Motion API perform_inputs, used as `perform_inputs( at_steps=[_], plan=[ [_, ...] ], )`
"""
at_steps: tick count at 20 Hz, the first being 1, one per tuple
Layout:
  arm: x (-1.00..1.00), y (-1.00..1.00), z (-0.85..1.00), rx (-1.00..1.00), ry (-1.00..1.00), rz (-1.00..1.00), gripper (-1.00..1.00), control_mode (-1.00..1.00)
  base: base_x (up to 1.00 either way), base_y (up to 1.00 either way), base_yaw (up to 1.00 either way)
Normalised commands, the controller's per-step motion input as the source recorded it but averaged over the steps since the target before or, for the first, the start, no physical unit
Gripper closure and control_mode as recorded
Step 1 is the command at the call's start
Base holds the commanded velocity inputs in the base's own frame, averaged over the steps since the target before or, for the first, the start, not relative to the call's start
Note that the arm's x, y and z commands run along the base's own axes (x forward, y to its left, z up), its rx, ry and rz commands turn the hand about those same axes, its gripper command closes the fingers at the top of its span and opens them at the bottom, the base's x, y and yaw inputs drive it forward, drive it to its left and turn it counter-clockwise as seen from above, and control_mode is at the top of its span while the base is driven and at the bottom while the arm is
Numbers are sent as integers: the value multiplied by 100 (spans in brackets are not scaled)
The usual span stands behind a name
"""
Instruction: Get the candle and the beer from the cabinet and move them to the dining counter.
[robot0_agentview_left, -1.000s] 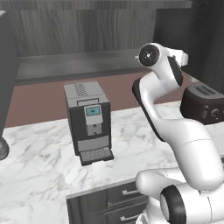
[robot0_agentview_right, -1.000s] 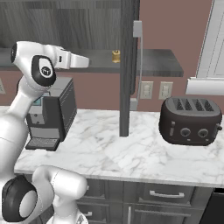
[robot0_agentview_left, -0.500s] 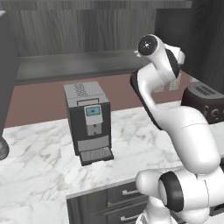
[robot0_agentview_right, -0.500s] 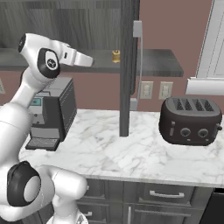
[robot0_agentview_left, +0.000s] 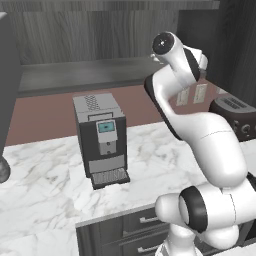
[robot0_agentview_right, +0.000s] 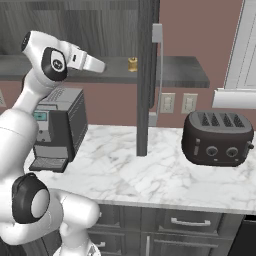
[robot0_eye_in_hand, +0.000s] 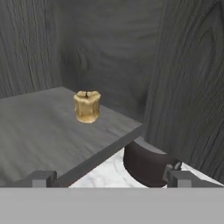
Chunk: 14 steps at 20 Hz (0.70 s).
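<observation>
The candle (robot0_eye_in_hand: 87, 106), a stubby pale-yellow lump, stands on the shelf of the open cabinet (robot0_eye_in_hand: 35, 127), near the shelf's edge. In the right base view the candle (robot0_agentview_right: 132, 64) sits on that shelf just left of the open cabinet door (robot0_agentview_right: 147, 75). My gripper (robot0_eye_in_hand: 111, 179) is open and empty, level with the shelf's front edge and well short of the candle. Seen from the right base, the hand (robot0_agentview_right: 90, 62) points toward the candle from the left. The beer and the dining counter are out of view.
A coffee machine (robot0_agentview_left: 102, 140) and a dark toaster (robot0_agentview_right: 217, 137) stand on the marble worktop (robot0_agentview_right: 150, 175) below the cabinet. The open door's silver handle (robot0_agentview_right: 157, 75) hangs right of the candle. Drawers (robot0_agentview_right: 190, 222) run under the worktop.
The arm has risen and stretched a little further toward the cabinet shelf. The gripper has stayed open and the candle has not moved.
</observation>
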Motion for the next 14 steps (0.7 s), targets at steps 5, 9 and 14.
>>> perform_inputs(
  at_steps=[5, 9, 14],
  plan=[
    [9, 2, 1, 0, 0, -1, -100, -100, 0, 0, 0],
    [24, 14, 5, 0, 3, -3, -100, -100, 0, 0, 0],
    [31, 18, 0, 0, 4, -4, -100, -100, 0, 0, 0]
  ],
)
